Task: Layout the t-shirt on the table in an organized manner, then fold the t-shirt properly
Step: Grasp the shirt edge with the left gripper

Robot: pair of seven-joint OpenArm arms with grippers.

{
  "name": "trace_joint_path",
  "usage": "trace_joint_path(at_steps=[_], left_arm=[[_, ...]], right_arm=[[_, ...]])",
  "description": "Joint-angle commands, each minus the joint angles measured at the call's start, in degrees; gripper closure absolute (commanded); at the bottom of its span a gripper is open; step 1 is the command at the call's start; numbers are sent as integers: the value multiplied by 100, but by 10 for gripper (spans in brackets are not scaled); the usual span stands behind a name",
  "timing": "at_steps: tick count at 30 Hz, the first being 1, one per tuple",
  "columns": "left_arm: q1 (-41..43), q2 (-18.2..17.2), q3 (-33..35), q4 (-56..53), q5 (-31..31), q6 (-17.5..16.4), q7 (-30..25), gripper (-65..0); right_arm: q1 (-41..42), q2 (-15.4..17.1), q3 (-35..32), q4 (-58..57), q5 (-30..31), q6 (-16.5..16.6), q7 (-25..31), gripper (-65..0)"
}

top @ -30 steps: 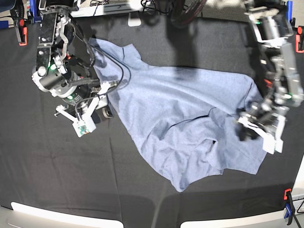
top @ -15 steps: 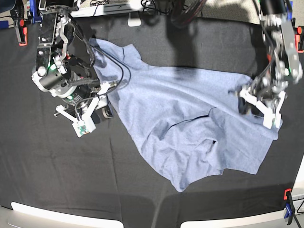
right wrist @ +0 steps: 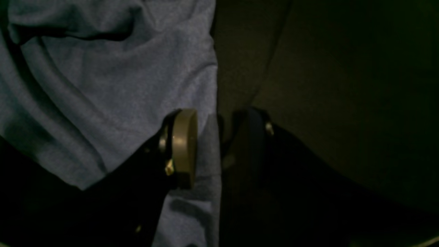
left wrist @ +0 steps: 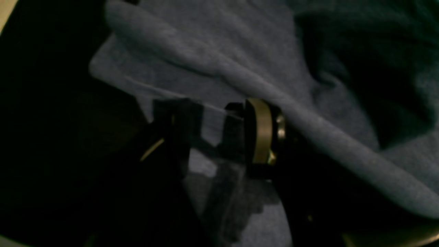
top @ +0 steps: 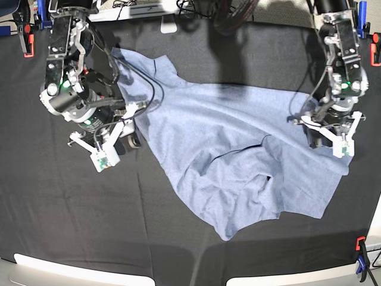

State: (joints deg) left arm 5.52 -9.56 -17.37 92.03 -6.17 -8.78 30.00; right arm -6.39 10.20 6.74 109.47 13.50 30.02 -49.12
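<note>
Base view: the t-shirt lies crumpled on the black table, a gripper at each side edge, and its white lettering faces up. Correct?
Not quite. In the base view the t-shirt shows only plain blue-grey fabric; no white lettering is visible. The rest holds: it lies crumpled on the table, with the left gripper and right gripper at its side edges.

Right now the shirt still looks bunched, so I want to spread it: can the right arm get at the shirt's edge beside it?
Probably yes. The right claw hovers part open above the t-shirt edge, well clear of the table, with nothing blocking it.
</note>
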Motion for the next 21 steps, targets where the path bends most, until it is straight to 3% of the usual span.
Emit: trace_joint_path(at_steps=[1,13,21], left_arm=[[-76,-28,-15,92,-94,42,-129,-230],[-83,98,-13,-343,-92,37,-155,-230],[-120,98,-13,-345,-90,-39,-551,-230]], right_arm=[[81,26,9,98,48,2,146,-226],[83,26,9,98,63,2,153,-226],[81,26,9,98,66,2,146,-226]])
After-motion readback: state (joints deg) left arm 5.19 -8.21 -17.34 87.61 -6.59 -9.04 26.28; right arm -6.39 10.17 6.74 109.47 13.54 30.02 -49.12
